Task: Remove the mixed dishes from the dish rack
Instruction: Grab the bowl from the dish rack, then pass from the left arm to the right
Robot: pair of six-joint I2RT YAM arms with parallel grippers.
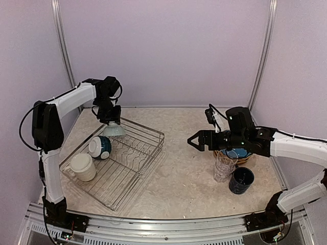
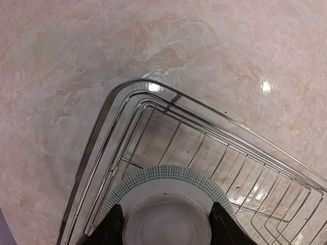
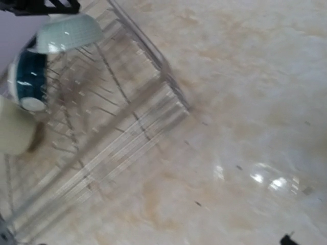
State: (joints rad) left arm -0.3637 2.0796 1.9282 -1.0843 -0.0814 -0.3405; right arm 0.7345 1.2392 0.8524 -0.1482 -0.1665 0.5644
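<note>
The silver wire dish rack stands on the left of the table. My left gripper is shut on a small white bowl with teal dots, upside down, held above the rack's far corner. In the left wrist view the bowl sits between my fingers over the rack's corner. A teal and white bowl and a cream mug lie in the rack. My right gripper is open and empty above the table's middle, right of the rack. The right wrist view is blurred; it shows the rack.
At the right stand a clear glass, a navy mug and a woven basket with a blue dish in it, partly hidden under my right arm. Walls close the back and sides.
</note>
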